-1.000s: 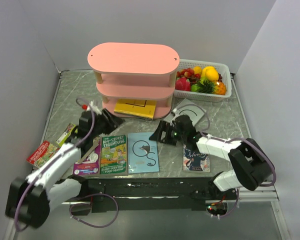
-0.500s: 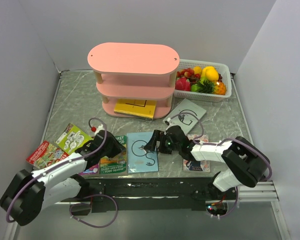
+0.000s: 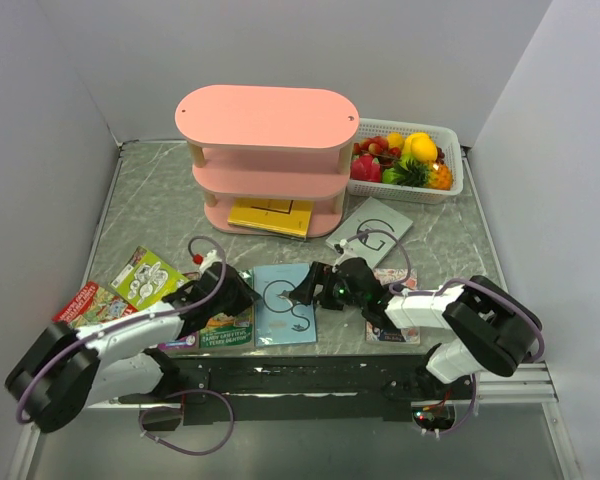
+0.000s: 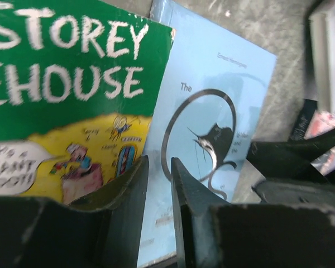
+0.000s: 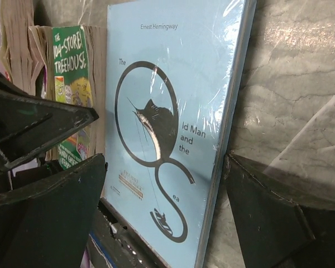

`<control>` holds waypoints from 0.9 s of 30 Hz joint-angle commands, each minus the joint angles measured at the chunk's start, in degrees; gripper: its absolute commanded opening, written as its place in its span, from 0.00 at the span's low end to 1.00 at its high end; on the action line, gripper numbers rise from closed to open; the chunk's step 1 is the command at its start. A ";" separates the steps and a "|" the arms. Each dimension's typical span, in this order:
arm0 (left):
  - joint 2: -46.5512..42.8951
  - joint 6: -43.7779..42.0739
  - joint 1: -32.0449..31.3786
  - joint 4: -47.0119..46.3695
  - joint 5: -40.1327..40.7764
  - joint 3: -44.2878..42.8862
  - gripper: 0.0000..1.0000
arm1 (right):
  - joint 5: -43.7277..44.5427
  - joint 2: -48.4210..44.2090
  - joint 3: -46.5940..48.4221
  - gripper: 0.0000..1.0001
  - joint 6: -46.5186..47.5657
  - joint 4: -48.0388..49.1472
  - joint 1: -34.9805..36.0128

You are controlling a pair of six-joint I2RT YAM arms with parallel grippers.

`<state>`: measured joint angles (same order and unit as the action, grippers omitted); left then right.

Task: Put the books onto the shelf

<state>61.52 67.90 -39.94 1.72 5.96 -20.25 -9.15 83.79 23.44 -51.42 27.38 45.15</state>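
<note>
1. The pink shelf stands at 12 o'clock on the table. A yellow book lies on its bottom tier, with its far part hidden under the board above.
2. A white basket of fruit sits at 2 o'clock, just beside the shelf. A grey-white book lies flat at the basket's 7 o'clock, and a cable crosses its cover.
3. At 6 o'clock a light blue book lies flat. A green book is right against its 9 o'clock edge.
4. The left pincer hangs over the seam between these two books. Its fingers are only a narrow slit apart, and nothing but blue cover shows through, so it has hold of nothing. Whether the tips touch the covers cannot be told. In its wrist view the green book's title is cut off at the frame edge.
5. The right pincer faces the blue book from 3 o'clock. Its fingers are spread wide, with the book's edge between them, and they are not closed on it. Glare on the book's glossy wrap leaves the title readable.
6. A patterned book lies mostly hidden under the right arm. Only a sliver of a purple book shows beneath the left arm.
7. At 8 o'clock lie a lime green book and a red book, well apart from the shelf.
</note>
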 commanded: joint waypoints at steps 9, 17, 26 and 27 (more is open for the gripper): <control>10.22 0.21 0.04 6.72 7.84 1.53 0.36 | -0.70 3.14 -5.16 0.93 0.44 -9.62 1.61; 1.60 3.20 0.04 13.83 13.02 1.27 0.40 | 0.01 1.99 -5.42 0.93 1.23 -11.12 1.52; 18.43 -1.54 -0.22 4.37 5.75 -0.49 0.29 | -14.13 8.58 -7.61 0.84 0.72 8.90 1.44; 19.86 -1.37 -0.22 2.52 4.86 0.29 0.28 | -15.54 9.11 -7.88 0.83 0.18 13.88 1.44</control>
<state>71.26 70.11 -40.40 -0.80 12.51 -23.97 -13.72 87.09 19.68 -50.48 40.01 45.06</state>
